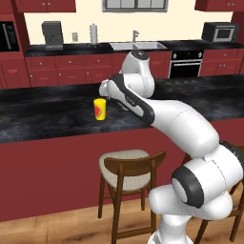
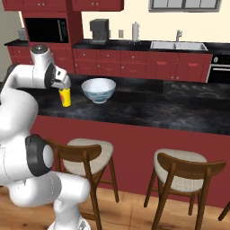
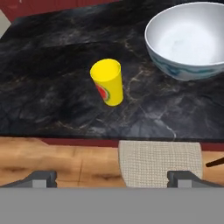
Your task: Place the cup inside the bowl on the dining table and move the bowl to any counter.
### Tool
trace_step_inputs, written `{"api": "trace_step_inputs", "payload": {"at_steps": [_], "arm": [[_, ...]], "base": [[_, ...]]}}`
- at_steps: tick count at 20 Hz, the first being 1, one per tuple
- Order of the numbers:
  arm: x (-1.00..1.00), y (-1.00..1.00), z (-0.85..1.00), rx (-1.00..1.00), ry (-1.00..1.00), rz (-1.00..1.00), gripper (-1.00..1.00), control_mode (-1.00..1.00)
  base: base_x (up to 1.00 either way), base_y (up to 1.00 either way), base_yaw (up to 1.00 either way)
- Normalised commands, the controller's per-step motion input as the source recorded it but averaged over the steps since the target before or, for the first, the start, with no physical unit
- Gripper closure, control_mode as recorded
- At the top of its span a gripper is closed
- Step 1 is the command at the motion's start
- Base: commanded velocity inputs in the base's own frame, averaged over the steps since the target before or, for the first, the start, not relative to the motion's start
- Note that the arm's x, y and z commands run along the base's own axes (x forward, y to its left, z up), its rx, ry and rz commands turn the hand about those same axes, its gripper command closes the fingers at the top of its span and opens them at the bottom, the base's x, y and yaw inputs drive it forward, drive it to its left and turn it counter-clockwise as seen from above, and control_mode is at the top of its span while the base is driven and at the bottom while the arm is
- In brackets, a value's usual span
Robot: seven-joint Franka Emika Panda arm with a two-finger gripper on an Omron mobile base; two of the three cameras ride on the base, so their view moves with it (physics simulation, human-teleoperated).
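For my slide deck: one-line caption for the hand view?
Open gripper above upright yellow cup beside empty white bowl on the black dining table.

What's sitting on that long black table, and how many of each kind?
Cup, yellow: 1
Bowl, white: 1
Total on the dining table: 2
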Motion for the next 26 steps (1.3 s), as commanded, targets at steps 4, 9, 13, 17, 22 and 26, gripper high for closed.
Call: {"api": "trace_step_inputs", "payload": {"at_steps": [4,9,13,17,22,26], "arm": [[0.44,0.02,0.00,0.00,0.04,0.00,-1.00,-1.00],[0.44,0.14,0.01,0.00,0.02,0.00,-1.00,-1.00],[0.36,0.30,0.05,0.00,0.04,0.00,-1.00,-1.00],[0.29,0.34,0.00,0.00,0.05,0.00,-1.00,-1.00],[0.27,0.25,0.00,-0.03,0.01,0.00,-1.00,-1.00],[0.26,0.21,0.00,-0.05,0.00,0.00,-1.00,-1.00]], "base": [[0.00,0.00,0.00],[0.00,0.00,0.00],[0.00,0.00,0.00],[0.00,0.00,0.00],[0.00,0.00,0.00],[0.00,0.00,0.00]]}}
